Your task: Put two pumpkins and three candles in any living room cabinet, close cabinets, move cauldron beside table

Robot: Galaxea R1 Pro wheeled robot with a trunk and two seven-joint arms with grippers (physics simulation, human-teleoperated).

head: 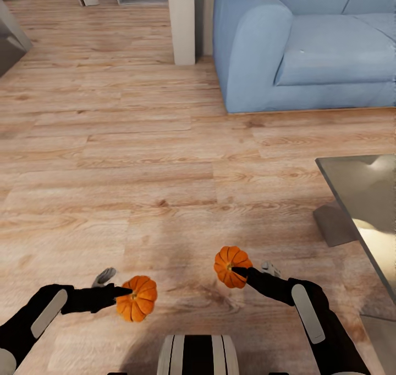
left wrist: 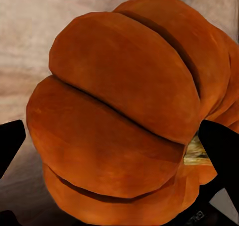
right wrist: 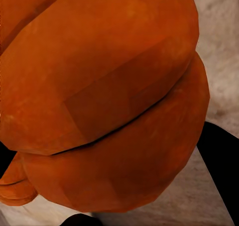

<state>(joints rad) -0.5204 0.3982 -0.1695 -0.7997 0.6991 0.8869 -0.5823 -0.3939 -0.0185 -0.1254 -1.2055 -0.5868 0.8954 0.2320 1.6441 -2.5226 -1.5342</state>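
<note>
We carry both pumpkins, left fingers (head: pixel 122 294) clamped on one (head: pixel 137 298), right fingers (head: pixel 240 272) on the other (head: pixel 230 266); next, find the cabinet.

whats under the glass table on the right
Past the left edge of the glass table you can see a grey block-like base resting on the wood floor, plus bright reflections on the tabletop. The rest beneath it is hidden by the tabletop, so anything further under cannot be seen.
</note>
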